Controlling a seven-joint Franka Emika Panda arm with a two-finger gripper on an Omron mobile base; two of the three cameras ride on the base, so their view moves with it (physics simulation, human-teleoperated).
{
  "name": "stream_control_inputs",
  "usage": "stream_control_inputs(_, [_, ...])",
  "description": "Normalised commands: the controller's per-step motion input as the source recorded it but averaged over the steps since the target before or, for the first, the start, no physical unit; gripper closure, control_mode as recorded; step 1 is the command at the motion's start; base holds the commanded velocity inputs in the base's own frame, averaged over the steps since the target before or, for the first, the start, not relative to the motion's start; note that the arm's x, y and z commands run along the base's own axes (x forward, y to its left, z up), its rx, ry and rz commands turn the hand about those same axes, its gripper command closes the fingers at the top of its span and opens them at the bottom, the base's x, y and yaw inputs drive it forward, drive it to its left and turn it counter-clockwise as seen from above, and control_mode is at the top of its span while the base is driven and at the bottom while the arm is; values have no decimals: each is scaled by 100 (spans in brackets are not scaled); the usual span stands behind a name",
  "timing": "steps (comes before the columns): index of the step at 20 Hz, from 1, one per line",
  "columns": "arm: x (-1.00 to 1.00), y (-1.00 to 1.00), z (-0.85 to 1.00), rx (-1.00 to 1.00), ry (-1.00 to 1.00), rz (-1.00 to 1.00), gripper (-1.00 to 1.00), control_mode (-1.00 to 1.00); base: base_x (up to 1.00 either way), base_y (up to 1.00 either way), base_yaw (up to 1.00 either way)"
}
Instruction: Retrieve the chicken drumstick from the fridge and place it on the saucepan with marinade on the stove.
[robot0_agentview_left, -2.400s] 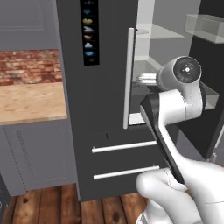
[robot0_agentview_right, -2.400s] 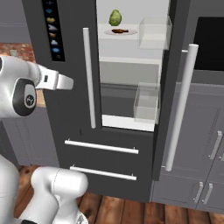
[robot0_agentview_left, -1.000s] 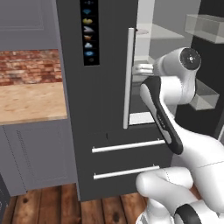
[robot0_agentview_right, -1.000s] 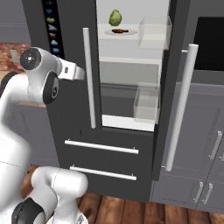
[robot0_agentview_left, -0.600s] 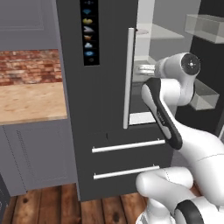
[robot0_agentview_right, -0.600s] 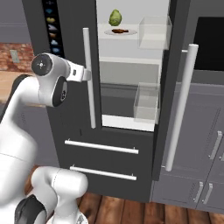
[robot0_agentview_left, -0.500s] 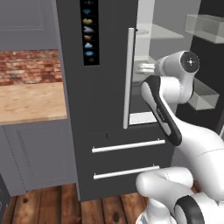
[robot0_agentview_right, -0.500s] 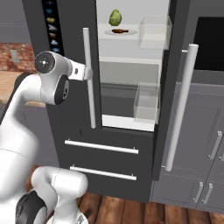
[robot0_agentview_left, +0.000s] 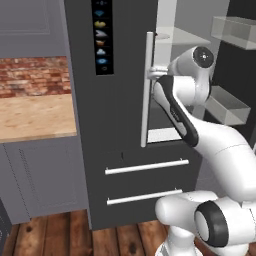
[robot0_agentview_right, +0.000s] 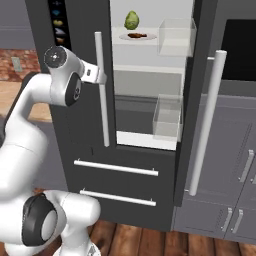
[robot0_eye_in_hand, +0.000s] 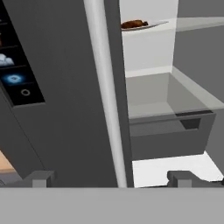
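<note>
The tall dark grey fridge (robot0_agentview_left: 120, 105) (robot0_agentview_right: 90, 137) (robot0_eye_in_hand: 65, 109) stands with its left door shut and its right door swung open on a white interior. The chicken drumstick (robot0_agentview_right: 136, 35) (robot0_eye_in_hand: 134, 23), a small reddish-brown lump, lies on a white plate (robot0_agentview_right: 147, 37) on the upper shelf. My gripper (robot0_agentview_left: 152, 74) (robot0_agentview_right: 102, 76) (robot0_eye_in_hand: 111, 178) is open, its fingertips on either side of the left door's long silver handle (robot0_agentview_left: 145, 100) (robot0_agentview_right: 103, 115) (robot0_eye_in_hand: 105, 100), holding nothing. The saucepan, marinade and stove are out of view.
A green leafy vegetable (robot0_agentview_right: 131, 20) sits behind the plate. Clear bins (robot0_agentview_right: 167, 117) hang inside the fridge. The open right door (robot0_agentview_right: 200, 75) juts toward me. Two drawers (robot0_agentview_left: 145, 167) lie below. A wooden counter (robot0_agentview_left: 35, 115) is at the left, grey cabinets (robot0_agentview_right: 235, 165) at the right.
The arm has swung up and in toward the fridge, bringing the open gripper onto the left door's handle. The drumstick and doors have not moved.
</note>
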Motion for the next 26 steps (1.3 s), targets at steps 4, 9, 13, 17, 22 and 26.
stream_control_inputs(4, [45, 7, -4, 0, 0, 0, -100, -100, 0, 0, 0])
stream_control_inputs(9, [44, 0, -7, 0, -2, 0, -100, -100, 0, 0, 0])
stream_control_inputs(13, [39, 0, -10, 0, -6, 0, -100, -100, 0, 0, 0])
stream_control_inputs(17, [46, 0, -8, 0, -3, 0, -100, -100, 0, 0, 0])
stream_control_inputs(22, [55, 0, -3, 0, 0, 0, -100, -100, 0, 0, 0])
stream_control_inputs(26, [64, 0, 0, 0, 1, 0, -100, -100, 0, 0, 0])
